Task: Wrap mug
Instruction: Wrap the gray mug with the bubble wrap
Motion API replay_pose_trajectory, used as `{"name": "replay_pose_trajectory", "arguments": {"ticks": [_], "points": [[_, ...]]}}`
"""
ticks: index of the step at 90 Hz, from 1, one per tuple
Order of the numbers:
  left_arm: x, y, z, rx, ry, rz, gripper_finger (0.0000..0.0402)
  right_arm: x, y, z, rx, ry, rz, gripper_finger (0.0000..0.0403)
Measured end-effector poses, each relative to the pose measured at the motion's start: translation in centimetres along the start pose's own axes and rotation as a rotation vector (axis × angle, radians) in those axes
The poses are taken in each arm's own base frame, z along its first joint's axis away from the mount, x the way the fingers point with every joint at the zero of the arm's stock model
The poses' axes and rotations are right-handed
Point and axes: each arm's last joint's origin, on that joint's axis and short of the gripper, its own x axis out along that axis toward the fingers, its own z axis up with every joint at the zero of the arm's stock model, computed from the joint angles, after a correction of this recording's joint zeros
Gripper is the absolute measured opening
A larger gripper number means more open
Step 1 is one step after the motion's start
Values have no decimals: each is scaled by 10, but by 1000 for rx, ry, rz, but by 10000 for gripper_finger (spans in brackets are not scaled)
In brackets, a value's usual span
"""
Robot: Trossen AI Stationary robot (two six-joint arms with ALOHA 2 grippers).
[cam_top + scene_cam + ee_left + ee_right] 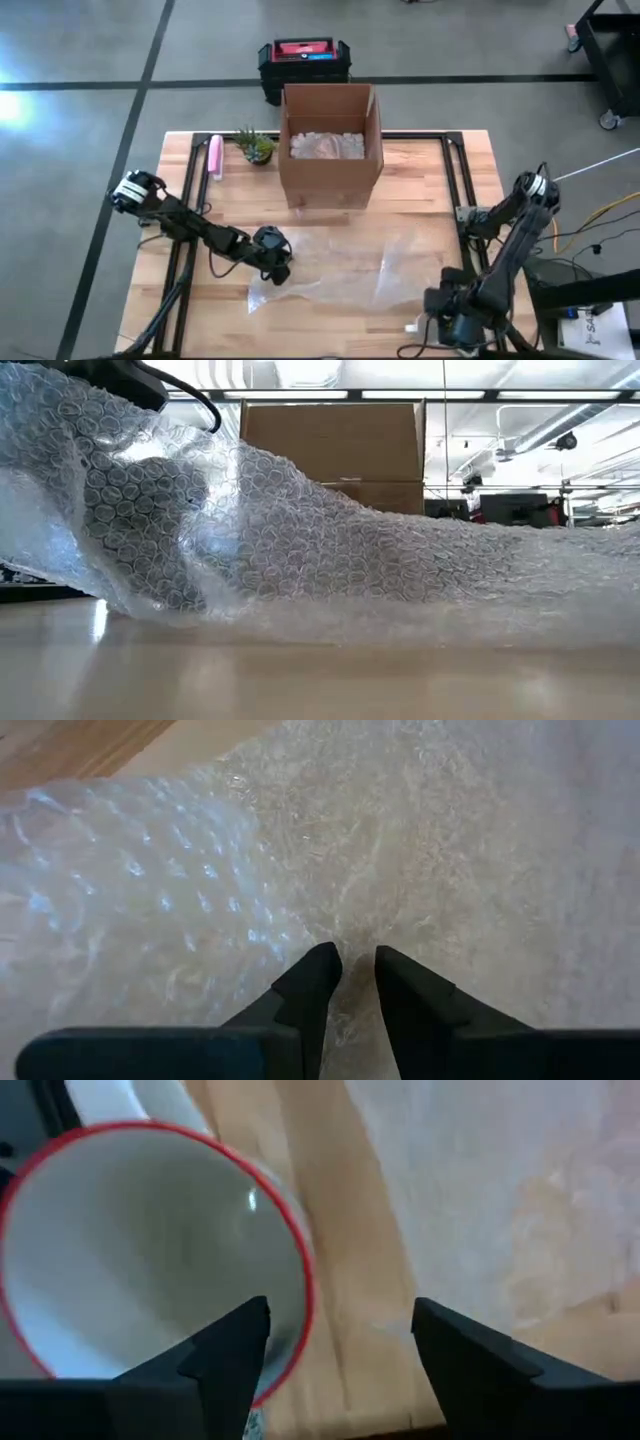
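The mug is being cut off by the right wrist view's edges, so its base is not being shown and its handle only in part; in the high view it is being hidden under the right gripper. In the low view most of the box is being masked by the bubble wrap. What lies inside the box is being rendered too small to tell. The fingers of the left gripper are being cropped at their bases.
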Motion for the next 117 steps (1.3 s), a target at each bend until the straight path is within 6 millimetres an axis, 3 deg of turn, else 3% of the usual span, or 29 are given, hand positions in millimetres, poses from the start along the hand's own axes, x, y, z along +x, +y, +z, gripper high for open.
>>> {"name": "replay_pose_trajectory", "arguments": {"ticks": [12,29,45,54,62,76,92,105,117], "points": [[0,0,0,0,0,-1,75,7,1,7,-19,37,-14,165],[0,0,0,-1,-2,-2,75,-5,2,12,-66,141,62,20],[0,0,0,-1,-9,0,75,-65,1,18,-103,78,191,15],[0,0,0,-2,-10,-1,75,-94,-11,35,-147,-163,137,6],[0,-1,1,-4,-15,-3,75,-104,-32,59,-125,-364,-6,8],[0,-1,1,-2,-20,-9,75,-88,-73,113,-50,-430,-213,8],[0,-1,2,23,-22,-9,75,-57,-113,171,17,-387,-234,8],[0,-1,2,44,-23,-8,75,-36,-109,193,-37,-326,-109,8],[0,-1,2,44,-24,-7,75,-25,-83,192,-120,-233,77,7]]}}
